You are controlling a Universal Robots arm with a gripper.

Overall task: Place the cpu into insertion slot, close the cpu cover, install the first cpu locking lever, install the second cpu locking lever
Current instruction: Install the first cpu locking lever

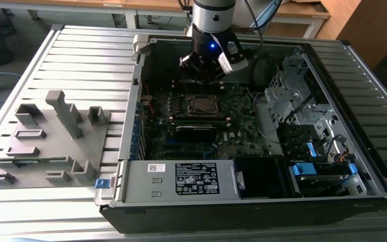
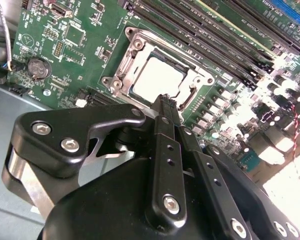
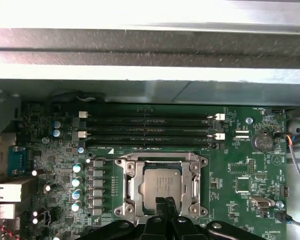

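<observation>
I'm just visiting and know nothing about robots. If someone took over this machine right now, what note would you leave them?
Gripper: shut, holding nothing, tips low at the edge of the cpu cover.
Things: the cpu lies flat in the insertion slot on the motherboard. The cover lies down around it, with the chip showing through its window.
Done: cpu placed, cover closed.
Left: both locking levers. Whether either is latched cannot be told.

Open computer case (image 1: 247, 212) lies on the slatted worktop (image 1: 86, 55), grey fixture tray (image 1: 46, 151) at the exterior view's left; 1 coin battery (image 3: 263, 141) sits on the green motherboard (image 3: 240, 165).
</observation>
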